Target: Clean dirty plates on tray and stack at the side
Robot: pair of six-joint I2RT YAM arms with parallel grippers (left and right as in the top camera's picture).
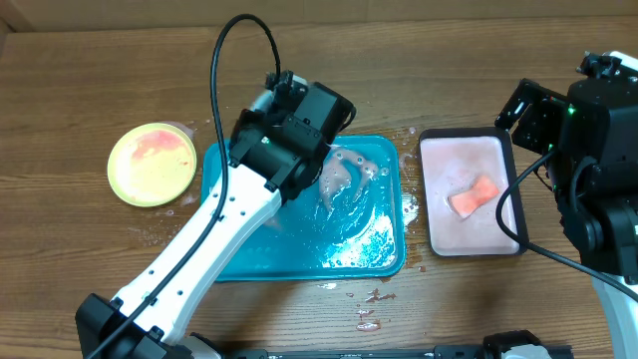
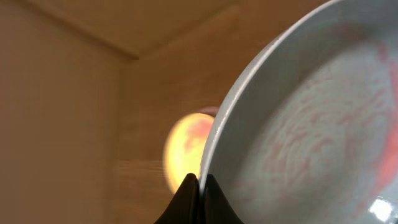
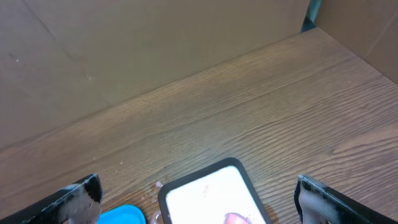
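Note:
My left gripper is shut on the rim of the pale blue plate, which carries faint red smears. In the overhead view the left gripper holds this plate tilted over the back of the wet teal-blue tray. A yellow-green plate with a red smear lies on the table left of the tray; it also shows in the left wrist view. I cannot tell whether another plate lies under it. My right gripper is open and empty, raised at the right.
A black-rimmed pink tray stands right of the teal tray and holds an orange sponge; its rim shows in the right wrist view. Water drops and red spatter lie on the wood in front of the teal tray. Cardboard walls stand behind.

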